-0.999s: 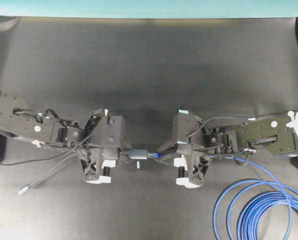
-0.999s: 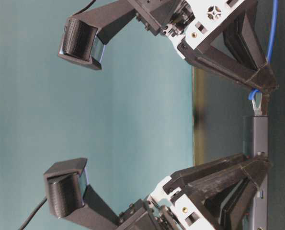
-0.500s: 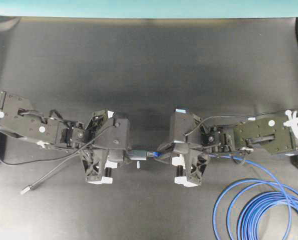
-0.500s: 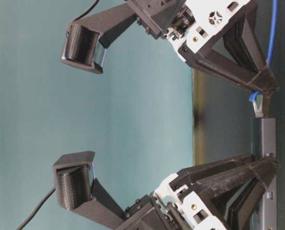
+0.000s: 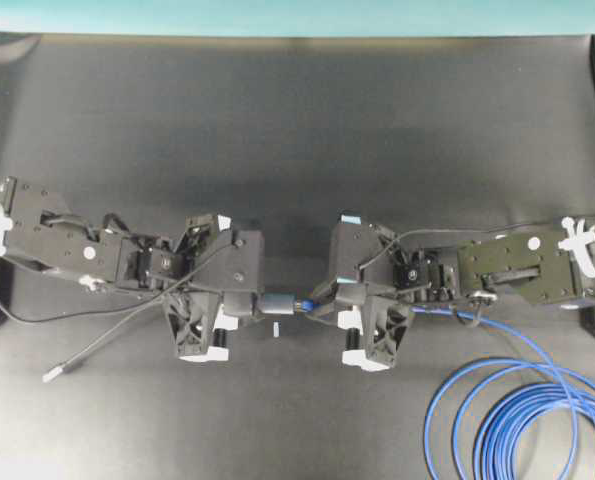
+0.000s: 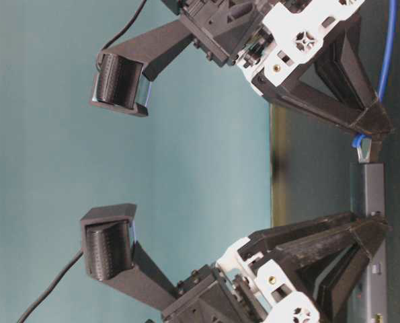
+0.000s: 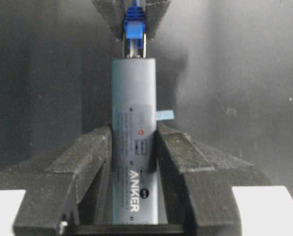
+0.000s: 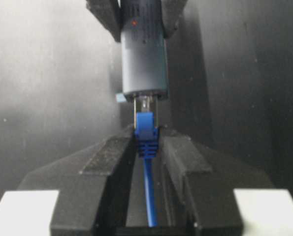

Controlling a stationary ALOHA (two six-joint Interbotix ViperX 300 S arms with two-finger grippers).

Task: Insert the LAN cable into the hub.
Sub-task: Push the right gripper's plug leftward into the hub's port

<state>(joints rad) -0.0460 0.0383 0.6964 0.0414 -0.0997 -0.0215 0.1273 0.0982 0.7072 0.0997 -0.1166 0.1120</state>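
The hub, a slim grey bar marked ANKER, lies level between the two arms. My left gripper is shut on its rear half, one pad on each long side. The LAN cable lies coiled at the lower right, and its blue boot is pinched in my shut right gripper. The clear plug tip meets the hub's end port. How deep it sits is not visible.
The hub's thin dark-grey cord trails left across the black table to a small silver plug. A small pale tape mark lies just below the hub. A teal wall runs along the table's far edge.
Both grippers have drawn closer together along the hub's line. The right one has moved left with the plug, and the gap between boot and hub end has shrunk.
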